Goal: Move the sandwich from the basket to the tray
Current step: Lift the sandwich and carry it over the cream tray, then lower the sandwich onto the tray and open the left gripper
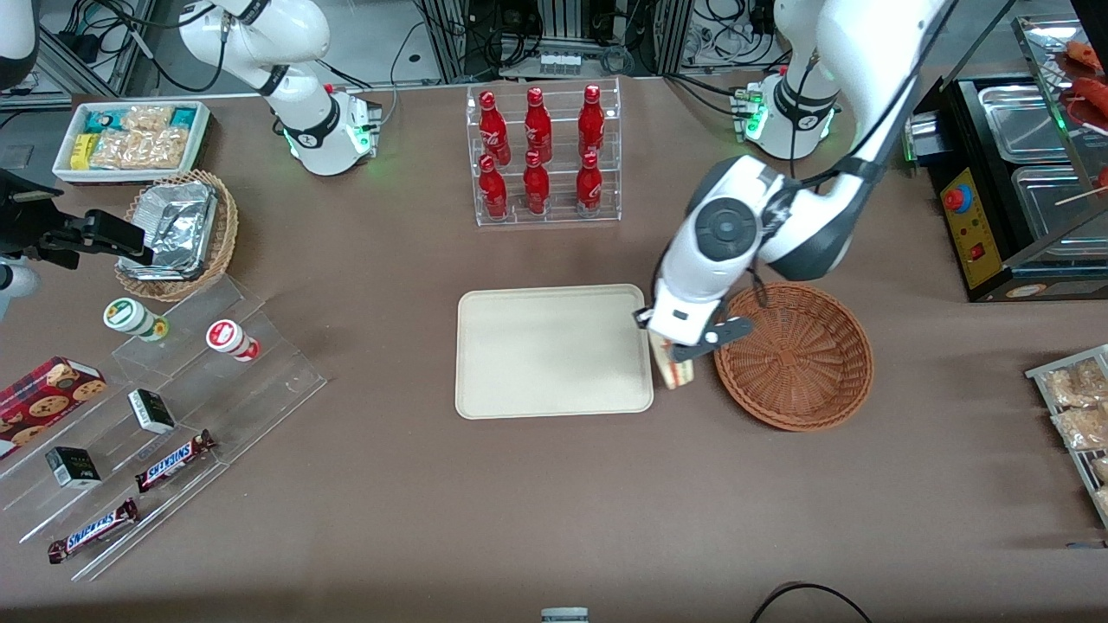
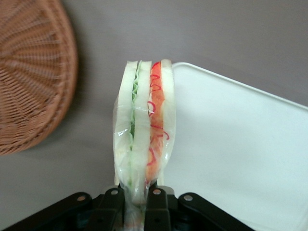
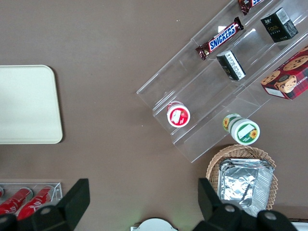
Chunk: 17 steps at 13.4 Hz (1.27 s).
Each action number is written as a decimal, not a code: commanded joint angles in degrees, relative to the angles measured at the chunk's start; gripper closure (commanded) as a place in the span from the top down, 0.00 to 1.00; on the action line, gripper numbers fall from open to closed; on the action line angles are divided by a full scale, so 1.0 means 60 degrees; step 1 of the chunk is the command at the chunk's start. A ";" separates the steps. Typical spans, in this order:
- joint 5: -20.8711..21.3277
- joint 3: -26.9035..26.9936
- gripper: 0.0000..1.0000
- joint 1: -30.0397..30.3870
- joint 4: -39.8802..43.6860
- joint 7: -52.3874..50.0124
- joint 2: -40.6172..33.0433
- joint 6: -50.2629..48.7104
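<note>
Sandwich out of the basket — not yet on the tray
The gripper [image 1: 673,355], clamped on the sandwich [image 2: 143,130], hangs between basket [image 1: 805,407] and tray [image 1: 519,381] — setting down remains.

Tool [image 1: 673,346] w/ sandwich [image 1: 674,370] sits btwn tray [image 1: 554,407] & basket [image 1: 794,356], above table.
</note>
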 commanded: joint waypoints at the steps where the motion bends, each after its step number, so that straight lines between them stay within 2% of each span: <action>1: 0.0720 0.0034 0.00 -0.0920 0.1672 0.0058 0.1391 -0.0616; 5: 0.0722 0.0107 0.00 -0.1831 0.3344 -0.0016 0.2696 -0.1057; 9: 0.0721 0.0107 0.00 -0.2299 0.4107 -0.0089 0.3532 -0.0954; 14: 0.0736 0.0137 0.00 -0.2607 0.4256 -0.0381 0.4002 -0.0004; 17: 0.0940 0.0428 0.00 -0.3147 0.4227 -0.0965 0.4134 0.0656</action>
